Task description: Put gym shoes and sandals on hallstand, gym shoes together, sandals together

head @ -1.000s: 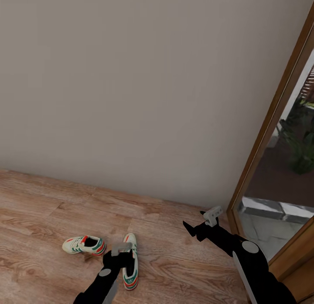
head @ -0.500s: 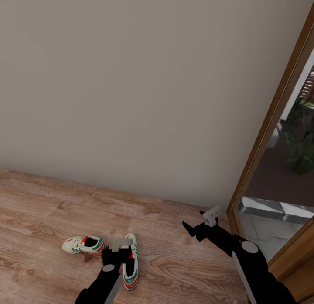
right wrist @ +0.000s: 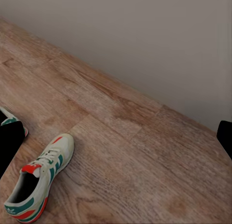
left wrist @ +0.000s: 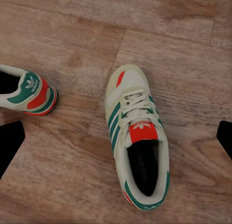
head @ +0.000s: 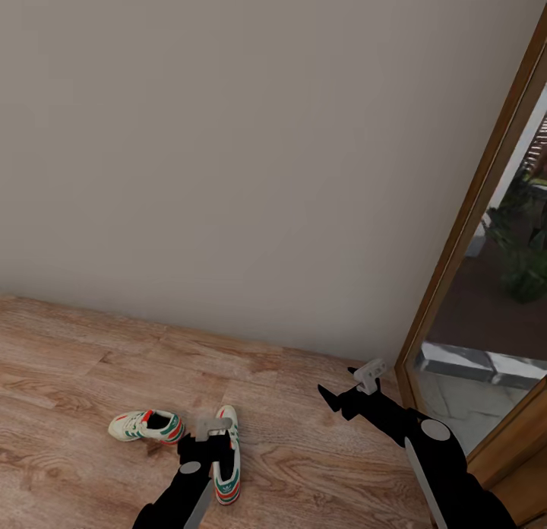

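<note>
The corridor floor meets a plain wall. Your left jaws stand open, straddling one gym shoe; the second shoe lies just outside them. Your right jaws hang open, well apart.

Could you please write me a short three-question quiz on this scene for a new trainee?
1. True or false: both sneakers, the near sneaker and the far sneaker, lie on the wooden floor.
2. Multiple choice: in the left wrist view, what lies between the open jaws of the left gripper? A) a sandal B) a sneaker seen from above C) a shelf
3. Fill in: the right gripper is open and holds ____.

Key: 1. True. 2. B. 3. Nothing; it hangs above bare floor near the door frame.
</note>
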### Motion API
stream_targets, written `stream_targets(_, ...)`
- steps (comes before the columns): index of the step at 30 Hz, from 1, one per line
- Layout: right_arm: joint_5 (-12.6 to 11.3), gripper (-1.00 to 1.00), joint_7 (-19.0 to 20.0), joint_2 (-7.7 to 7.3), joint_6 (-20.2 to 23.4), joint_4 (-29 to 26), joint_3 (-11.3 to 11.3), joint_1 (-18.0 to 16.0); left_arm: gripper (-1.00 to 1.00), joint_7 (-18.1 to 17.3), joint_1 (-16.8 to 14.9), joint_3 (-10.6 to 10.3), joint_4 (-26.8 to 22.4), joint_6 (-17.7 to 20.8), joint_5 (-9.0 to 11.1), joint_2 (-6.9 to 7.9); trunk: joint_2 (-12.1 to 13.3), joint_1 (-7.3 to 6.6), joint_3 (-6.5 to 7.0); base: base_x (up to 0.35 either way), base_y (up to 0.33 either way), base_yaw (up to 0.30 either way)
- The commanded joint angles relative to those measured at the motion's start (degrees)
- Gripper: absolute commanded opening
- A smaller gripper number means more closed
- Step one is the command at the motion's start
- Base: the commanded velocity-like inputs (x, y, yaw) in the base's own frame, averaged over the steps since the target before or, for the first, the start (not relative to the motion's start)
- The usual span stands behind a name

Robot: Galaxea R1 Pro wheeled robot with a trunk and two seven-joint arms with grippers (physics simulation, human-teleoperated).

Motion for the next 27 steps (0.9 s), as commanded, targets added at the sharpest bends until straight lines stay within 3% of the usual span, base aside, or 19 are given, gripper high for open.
stream_targets(1,0.6,1.00,0.3,0.00,0.1,-0.1,0.0,0.0,1.00,0.5,0.0,-0.3,-0.1,0.3,0.3,0.03,-0.4,0.21,-0.24,0.000,0.000,0.000)
stream_targets(8,0.5,1.00,0.3,-0.03,0.1,-0.1,-0.1,0.0,1.00,0.5,0.0,-0.4,-0.2,-0.1,0.3,-0.79,-3.2,1.75,-1.90,0.000,0.000,0.000)
stream_targets(15,0.5,1.00,0.3,0.04,0.1,-0.1,-2.4,0.0,1.00,0.5,0.0,-0.3,-0.1,-0.2,0.4,-0.92,-6.0,3.28,-3.78,0.000,0.000,0.000)
stream_targets(16,0.4,1.00,0.3,0.03,0.1,-0.1,-3.4,0.0,1.00,0.5,0.0,-0.3,-0.1,-0.4,0.5,-0.93,-6.0,3.28,-3.81,0.000,0.000,0.000)
stream_targets(27,0.3,1.00,0.4,0.00,0.1,-0.2,-3.6,0.0,1.00,0.4,0.0,-0.3,-0.1,-1.8,1.4,-0.94,-6.0,3.28,-3.90,0.000,0.000,0.000)
